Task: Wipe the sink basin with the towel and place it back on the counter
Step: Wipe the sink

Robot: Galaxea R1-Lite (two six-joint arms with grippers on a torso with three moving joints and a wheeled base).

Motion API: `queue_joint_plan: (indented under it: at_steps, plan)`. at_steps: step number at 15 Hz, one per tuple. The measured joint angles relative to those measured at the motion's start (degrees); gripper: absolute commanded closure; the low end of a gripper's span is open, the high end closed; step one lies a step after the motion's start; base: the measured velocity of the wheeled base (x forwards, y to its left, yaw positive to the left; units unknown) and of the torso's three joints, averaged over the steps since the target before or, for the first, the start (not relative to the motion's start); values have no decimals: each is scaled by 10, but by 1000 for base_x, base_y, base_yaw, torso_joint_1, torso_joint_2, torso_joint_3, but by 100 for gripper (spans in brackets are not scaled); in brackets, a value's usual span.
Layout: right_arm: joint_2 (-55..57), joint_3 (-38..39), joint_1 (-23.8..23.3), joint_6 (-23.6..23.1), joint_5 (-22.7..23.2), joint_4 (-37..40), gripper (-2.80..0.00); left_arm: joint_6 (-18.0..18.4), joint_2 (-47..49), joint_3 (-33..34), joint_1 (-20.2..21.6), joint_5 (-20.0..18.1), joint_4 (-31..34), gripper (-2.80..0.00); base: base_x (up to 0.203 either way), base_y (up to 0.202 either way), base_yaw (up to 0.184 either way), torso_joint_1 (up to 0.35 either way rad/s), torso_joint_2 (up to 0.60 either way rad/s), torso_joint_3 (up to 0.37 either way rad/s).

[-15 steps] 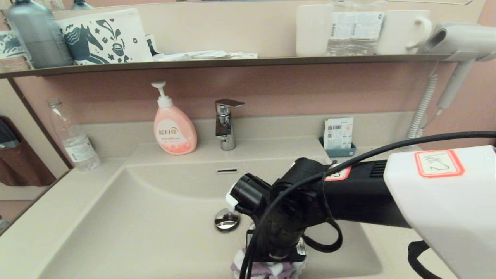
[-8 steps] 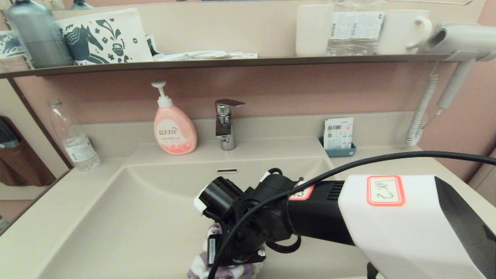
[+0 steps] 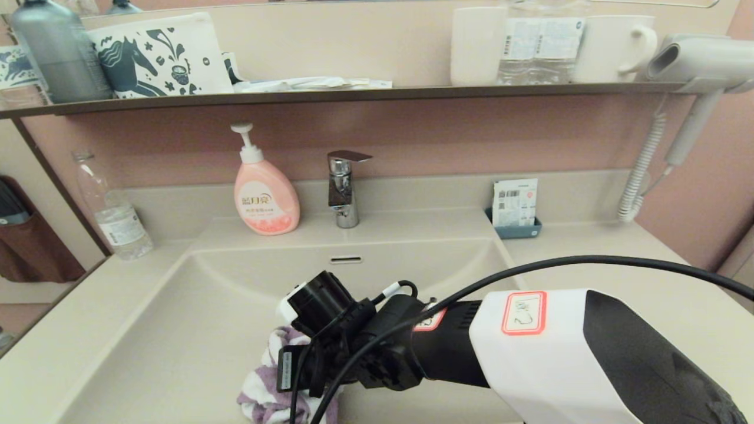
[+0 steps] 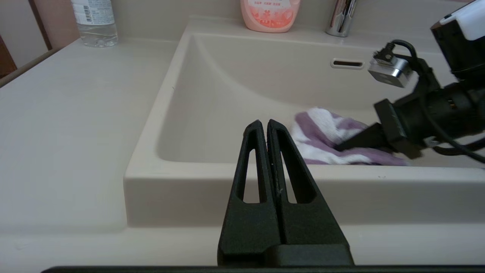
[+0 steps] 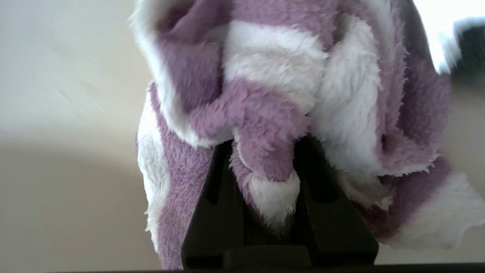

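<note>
The purple-and-white striped towel (image 3: 263, 391) lies bunched on the floor of the cream sink basin (image 3: 177, 330), near its front. My right gripper (image 5: 261, 151) is shut on the towel (image 5: 273, 76), a fold pinched between its fingers, pressing it down. In the head view the black wrist (image 3: 353, 347) hides the drain plug; the overflow slot (image 3: 346, 259) shows. My left gripper (image 4: 267, 123) is shut and empty, parked outside the basin's front rim (image 4: 235, 178), with the towel (image 4: 329, 136) beyond it. The counter (image 3: 589, 247) flanks the basin.
A pink soap bottle (image 3: 265, 194) and chrome faucet (image 3: 343, 188) stand behind the basin. A clear water bottle (image 3: 112, 212) is on the left counter, a blue card holder (image 3: 515, 209) at the back right. A hair dryer (image 3: 695, 65) hangs right, beside a dark shelf (image 3: 353, 94).
My right arm has swept the towel leftward across the front of the basin floor, and the wrist now covers the drain plug. The left gripper is not seen earlier.
</note>
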Motion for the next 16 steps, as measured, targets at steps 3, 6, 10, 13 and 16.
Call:
queue_joint_plan:
  at_steps: [3,6,10,13,16]
  plan:
    - [17,0,-6,-20,-5,-95,0,0,0,0,0,0,0,0,0,0,0,0,0,0]
    - [38,-1,-18,-57,-22,-175,0,0,0,0,0,0,0,0,0,0,0,0,0,0]
    - [50,-1,-38,-112,-72,-210,0,0,0,0,0,0,0,0,0,0,0,0,0,0]
    - [44,1,-54,-127,-118,-204,0,0,0,0,0,0,0,0,0,0,0,0,0,0]
    - [21,5,-66,-129,-146,-129,0,0,0,0,0,0,0,0,0,0,0,0,0,0]
